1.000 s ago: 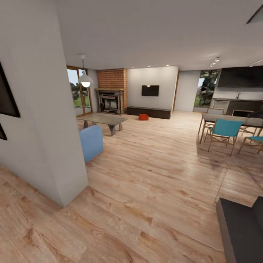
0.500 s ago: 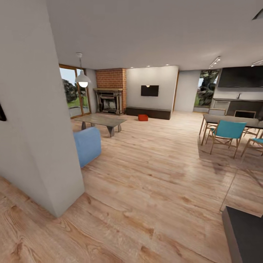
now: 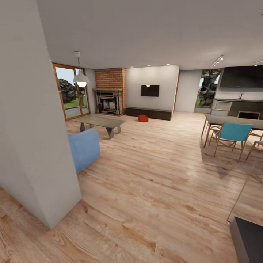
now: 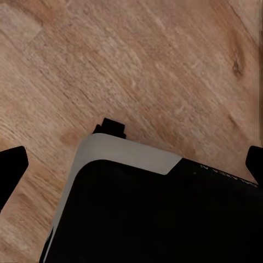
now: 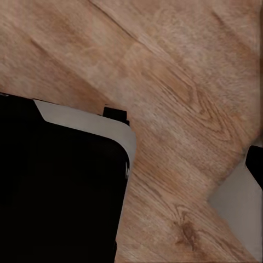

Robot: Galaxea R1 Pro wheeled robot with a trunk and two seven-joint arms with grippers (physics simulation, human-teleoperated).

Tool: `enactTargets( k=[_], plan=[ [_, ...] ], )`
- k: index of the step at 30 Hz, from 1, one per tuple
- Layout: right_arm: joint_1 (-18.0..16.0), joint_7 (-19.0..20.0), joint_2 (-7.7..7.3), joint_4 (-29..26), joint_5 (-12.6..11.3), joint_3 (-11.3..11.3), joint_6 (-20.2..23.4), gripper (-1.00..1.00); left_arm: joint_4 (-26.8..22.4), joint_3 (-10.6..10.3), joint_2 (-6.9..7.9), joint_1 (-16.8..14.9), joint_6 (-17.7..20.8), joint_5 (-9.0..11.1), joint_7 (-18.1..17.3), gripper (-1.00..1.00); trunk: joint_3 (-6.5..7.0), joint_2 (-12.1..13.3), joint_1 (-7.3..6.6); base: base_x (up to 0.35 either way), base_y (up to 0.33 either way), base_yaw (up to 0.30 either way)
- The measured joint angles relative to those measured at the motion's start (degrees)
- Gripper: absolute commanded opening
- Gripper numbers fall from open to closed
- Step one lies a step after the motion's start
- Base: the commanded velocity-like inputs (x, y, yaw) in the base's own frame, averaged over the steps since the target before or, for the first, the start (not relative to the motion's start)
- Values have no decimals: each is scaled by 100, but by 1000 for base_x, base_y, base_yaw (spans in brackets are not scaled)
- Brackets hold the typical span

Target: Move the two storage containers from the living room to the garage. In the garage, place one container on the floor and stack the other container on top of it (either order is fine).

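Orange-red storage container (image 3: 143,117) sits far off on my living room (image 3: 153,157) planks, by the dark TV bench (image 3: 148,113); both end effectors are open and empty.

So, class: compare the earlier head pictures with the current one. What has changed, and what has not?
The camera moved, not the furniture: the whole view shifted, the near wall corner slid left and the window opened up. The orange-red container sits unmoved by the TV bench; nothing was grasped.
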Motion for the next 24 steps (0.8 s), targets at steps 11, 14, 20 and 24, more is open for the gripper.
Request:
enactTargets(
  k=[11, 14, 20, 24],
  plan=[
    [-2, -64, 12, 0, -37, -58, 3, 100, 0, -5, -18, 0, 7, -3, 0, 100, 0, 0, 0, 325, 0, 0],
    [-2, -68, 16, 0, -49, -82, 3, 100, 0, -5, -18, 0, 8, -3, 0, 100, 0, 0, 0, 325, 0, 0],
    [-1, -70, 21, 0, -62, -99, 2, 100, 0, -3, -18, 0, 9, -3, 0, 100, 0, 0, 0, 325, 0, 0],
    [2, -63, 13, 0, -64, -100, -2, 100, 0, 0, -18, 0, 2, 0, 0, 100, 0, 0, 0, 325, 0, 0]
  ],
)
